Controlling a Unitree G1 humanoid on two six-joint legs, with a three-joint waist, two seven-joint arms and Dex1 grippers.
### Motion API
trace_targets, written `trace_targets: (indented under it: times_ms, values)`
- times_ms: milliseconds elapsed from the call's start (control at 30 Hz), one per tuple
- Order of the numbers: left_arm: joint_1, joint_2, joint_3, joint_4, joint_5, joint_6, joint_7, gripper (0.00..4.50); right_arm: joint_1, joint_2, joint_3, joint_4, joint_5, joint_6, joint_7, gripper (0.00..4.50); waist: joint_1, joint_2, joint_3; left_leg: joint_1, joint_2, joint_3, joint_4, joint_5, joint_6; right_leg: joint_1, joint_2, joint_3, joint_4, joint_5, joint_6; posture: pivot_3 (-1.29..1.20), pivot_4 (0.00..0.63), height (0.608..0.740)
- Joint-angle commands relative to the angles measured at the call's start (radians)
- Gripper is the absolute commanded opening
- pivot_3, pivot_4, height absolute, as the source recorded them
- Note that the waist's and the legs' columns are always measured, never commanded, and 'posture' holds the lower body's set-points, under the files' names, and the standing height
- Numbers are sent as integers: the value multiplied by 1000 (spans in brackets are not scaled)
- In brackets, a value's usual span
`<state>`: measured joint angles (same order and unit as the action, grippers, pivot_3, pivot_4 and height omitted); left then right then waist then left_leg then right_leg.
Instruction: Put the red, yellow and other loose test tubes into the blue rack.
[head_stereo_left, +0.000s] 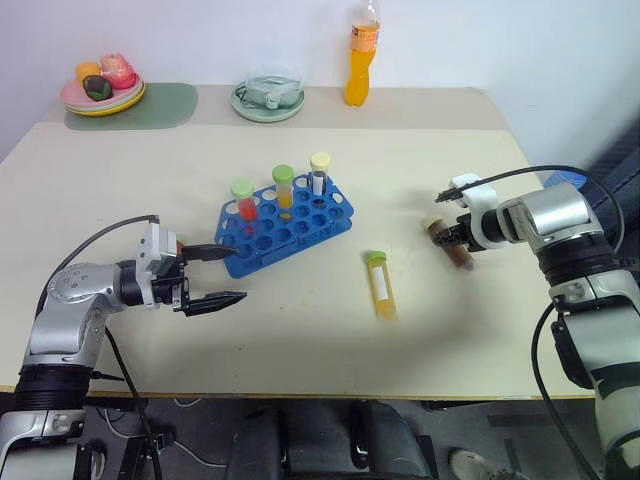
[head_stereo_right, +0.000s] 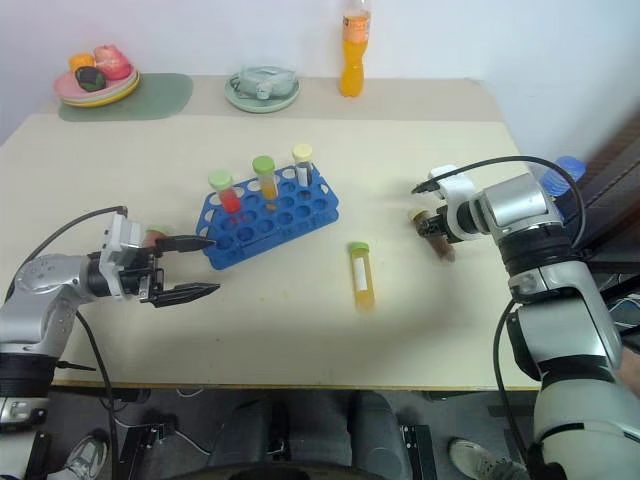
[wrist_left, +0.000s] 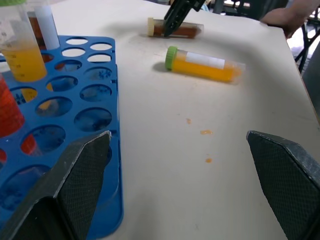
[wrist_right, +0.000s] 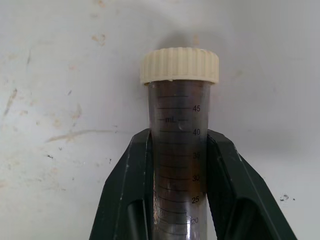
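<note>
Blue rack (head_stereo_left: 285, 228) holds three tubes; two tubes lie loose.

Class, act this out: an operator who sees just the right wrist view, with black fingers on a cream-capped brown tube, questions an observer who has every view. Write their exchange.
Operator: Is another tube loose?
Observer: Yes, a yellow tube with a green cap lies on the table, between the brown tube and the blue rack.
Operator: How many tubes stand in the rack?
Observer: Three, along its far side.
Operator: Where is the left gripper?
Observer: Open, beside the rack's near-left end, holding nothing.
</note>
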<state>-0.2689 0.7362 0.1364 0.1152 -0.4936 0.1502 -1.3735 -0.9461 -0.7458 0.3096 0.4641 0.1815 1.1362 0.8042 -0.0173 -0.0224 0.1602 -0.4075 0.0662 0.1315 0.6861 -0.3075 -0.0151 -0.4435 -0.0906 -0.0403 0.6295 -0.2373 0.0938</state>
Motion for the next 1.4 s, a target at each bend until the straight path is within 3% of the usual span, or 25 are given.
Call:
trace_targets:
  times_ms: [33,100,200,367,600,800,1400]
  values:
    - [7,5,35,-18,-23,-3,12,4500,37,-14,-141,-206,132,-54,116,976,1,0,0,0,0,0,0,0,0,0,0,0,0,0,0,0,150,740]
    - [13,0,36,-15,-22,-8,17,4500,105,-3,-212,-345,200,-117,164,976,2,0,0,0,0,0,0,0,0,0,0,0,0,0,0,0,150,740]
    - [13,-3,32,-12,-21,-12,22,4500,178,102,-333,-475,305,-176,137,976,2,0,0,0,0,0,0,0,0,0,1,0,0,0,0,0,150,740]
    - [-6,-3,30,5,-19,-16,27,4500,304,304,-401,-590,350,-461,99,976,5,0,0,0,0,-1,0,1,-1,1,1,0,1,0,0,0,150,740]
    - [-19,-4,30,9,-22,-16,32,4500,303,558,-355,-351,170,-988,-41,976,-1,0,0,1,0,-1,0,1,-2,1,1,0,1,0,0,0,150,740]
    - [-38,-9,28,10,-17,-20,43,4500,241,639,-349,-85,81,-1266,-109,976,-3,0,0,1,0,-1,0,1,-3,1,1,0,2,0,0,0,150,740]
    - [31,10,70,-97,-45,18,99,4500,123,714,-358,350,32,-1541,-127,976,-28,1,1,1,1,-1,0,2,-4,1,1,0,3,0,0,0,150,740]
